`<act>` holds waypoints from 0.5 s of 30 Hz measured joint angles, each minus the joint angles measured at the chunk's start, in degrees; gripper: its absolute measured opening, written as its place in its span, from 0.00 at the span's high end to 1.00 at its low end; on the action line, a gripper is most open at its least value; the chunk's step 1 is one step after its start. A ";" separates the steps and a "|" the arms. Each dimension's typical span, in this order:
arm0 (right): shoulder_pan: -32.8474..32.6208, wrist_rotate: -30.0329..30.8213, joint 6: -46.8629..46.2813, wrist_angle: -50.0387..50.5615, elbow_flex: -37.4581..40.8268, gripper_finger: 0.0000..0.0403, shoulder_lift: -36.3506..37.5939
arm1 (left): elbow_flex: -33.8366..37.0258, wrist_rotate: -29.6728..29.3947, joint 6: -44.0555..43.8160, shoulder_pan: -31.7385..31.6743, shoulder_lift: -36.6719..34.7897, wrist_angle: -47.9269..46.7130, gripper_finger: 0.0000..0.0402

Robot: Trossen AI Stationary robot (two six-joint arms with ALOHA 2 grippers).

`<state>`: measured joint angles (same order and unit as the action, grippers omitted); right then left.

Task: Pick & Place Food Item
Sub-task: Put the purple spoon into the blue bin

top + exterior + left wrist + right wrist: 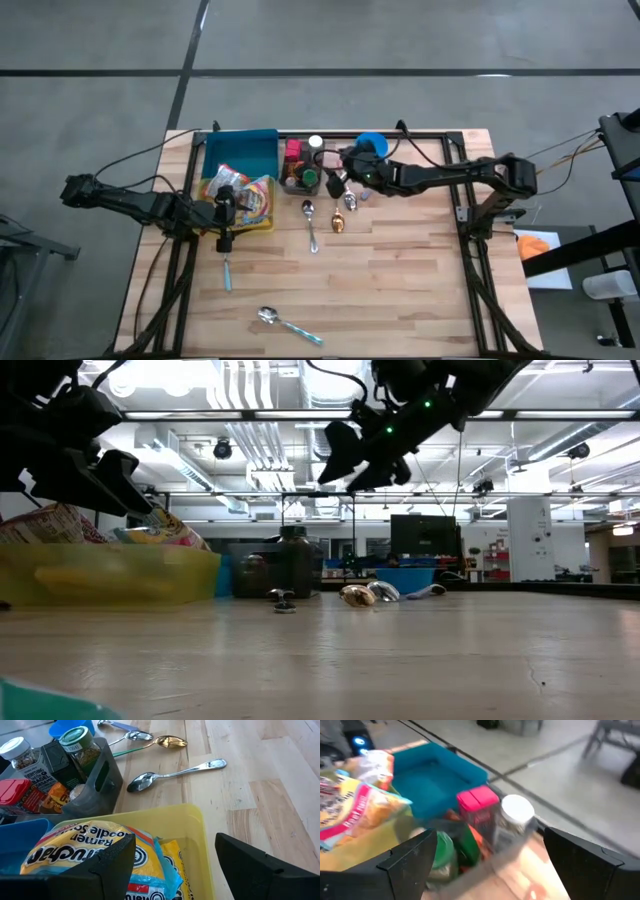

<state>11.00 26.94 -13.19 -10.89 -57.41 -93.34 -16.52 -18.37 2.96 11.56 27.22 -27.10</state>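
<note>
Right gripper (338, 181) is held wide open and empty above the caddy's (300, 178) edge; left gripper (224, 212), open and empty, is poised over the yellow bin (262, 226).

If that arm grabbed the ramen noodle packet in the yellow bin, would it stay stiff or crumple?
The ramen packet would probably crumple: its wrapper looks thin and glossy, so perhaps slippery too. It seems light for its size. The noodles inside may crack if the left end effector, open above it, squeezes hard.

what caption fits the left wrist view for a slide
Open left pincer over the yellow bin of ramen packets, spoons beyond.
</note>
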 joint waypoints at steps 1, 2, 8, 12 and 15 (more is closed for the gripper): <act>-0.01 1.06 -1.93 1.77 0.00 0.10 0.32 | 0.01 0.00 -0.11 -0.01 0.00 0.01 0.32; -0.01 2.34 -4.20 3.58 0.00 0.10 0.61 | -0.01 0.00 -0.14 0.00 0.00 -0.01 0.32; 0.61 7.17 -22.13 16.84 0.00 0.10 3.21 | -0.02 0.00 -0.13 -0.01 0.00 0.01 0.32; 1.45 7.15 -32.89 26.42 0.00 0.10 4.84 | 0.00 0.00 -0.13 -0.01 0.00 -0.01 0.32; 1.45 7.13 -39.79 31.80 0.00 0.10 5.55 | -0.02 0.00 -0.13 -0.01 0.00 0.01 0.32</act>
<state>12.45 34.07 -52.97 20.91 -57.41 -87.80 -16.53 -18.37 2.83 11.55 27.22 -27.09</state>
